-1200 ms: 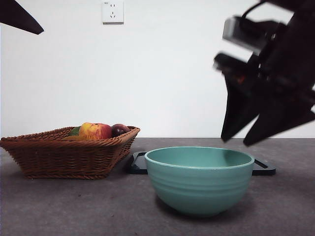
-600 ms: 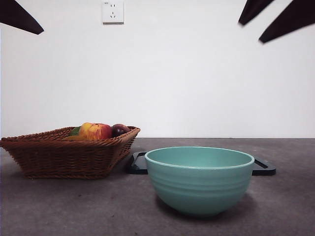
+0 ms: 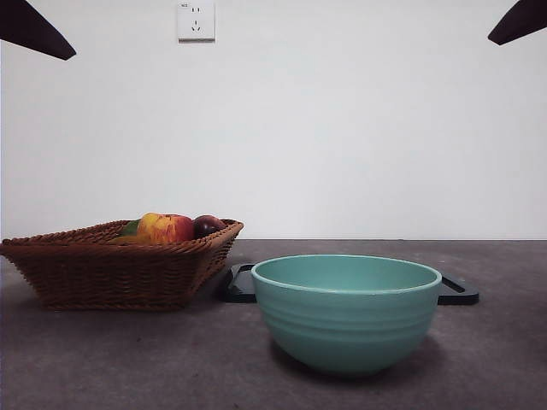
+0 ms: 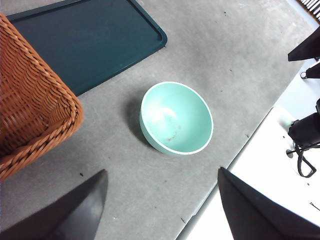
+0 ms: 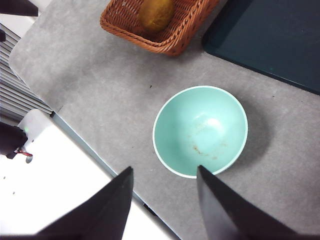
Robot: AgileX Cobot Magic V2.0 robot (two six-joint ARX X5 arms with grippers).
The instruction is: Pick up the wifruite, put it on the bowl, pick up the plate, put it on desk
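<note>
Front view: the bowl (image 3: 346,312) stands empty on the desk (image 3: 128,359), and the basket (image 3: 115,263) lies at its 9 o'clock.

Left wrist view: the left gripper (image 4: 162,205) hangs high above the bowl, jaws spread wide and holding nothing.

Right wrist view: the right gripper (image 5: 165,202) is part open and empty. The wifruite (image 5: 156,13) lies in the basket, at 11 o'clock from the bowl.

I judge the first pick is not yet started; the next move needs a descent into the basket.

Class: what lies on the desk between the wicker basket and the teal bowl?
Only bare desk separates basket from bowl, clearest in the right wrist view.
</note>
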